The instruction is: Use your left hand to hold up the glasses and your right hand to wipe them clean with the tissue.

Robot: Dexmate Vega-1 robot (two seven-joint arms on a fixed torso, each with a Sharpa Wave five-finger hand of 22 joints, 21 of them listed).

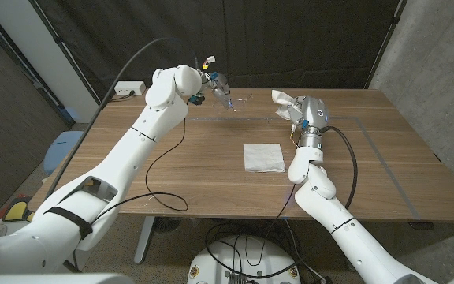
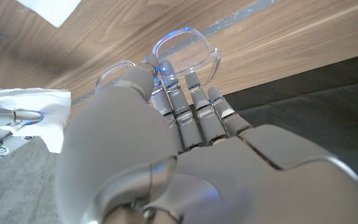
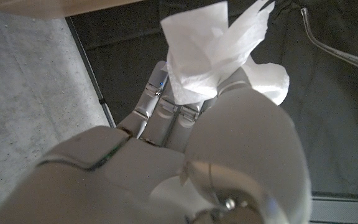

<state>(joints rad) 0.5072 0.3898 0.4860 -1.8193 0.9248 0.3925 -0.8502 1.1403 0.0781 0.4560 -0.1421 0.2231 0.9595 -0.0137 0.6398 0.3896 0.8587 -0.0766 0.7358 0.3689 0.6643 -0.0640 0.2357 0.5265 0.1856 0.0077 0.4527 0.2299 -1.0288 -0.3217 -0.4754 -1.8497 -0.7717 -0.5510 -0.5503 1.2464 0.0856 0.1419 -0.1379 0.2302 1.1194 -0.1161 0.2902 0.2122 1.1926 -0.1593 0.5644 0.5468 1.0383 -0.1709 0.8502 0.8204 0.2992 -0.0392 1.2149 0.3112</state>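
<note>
At upper centre of the head view, my left hand (image 1: 211,85) is gripping the glasses (image 1: 228,99) aloft. My right hand (image 1: 302,113) is pinching the tissue (image 1: 282,101) at centre right. The left wrist view is revealing the clear lenses (image 2: 182,51) above my fingers (image 2: 194,106); a second tissue (image 1: 263,157) is lying mid-table.

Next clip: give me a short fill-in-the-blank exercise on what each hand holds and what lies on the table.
1. The left hand holds up the clear ____ above the table.
2. The right hand grips a crumpled white ____.
3. A second tissue lies flat on the wooden ____, between the two arms.
4. The glasses and the held tissue are ____, not touching.

Missing words: glasses; tissue; table; apart
</note>
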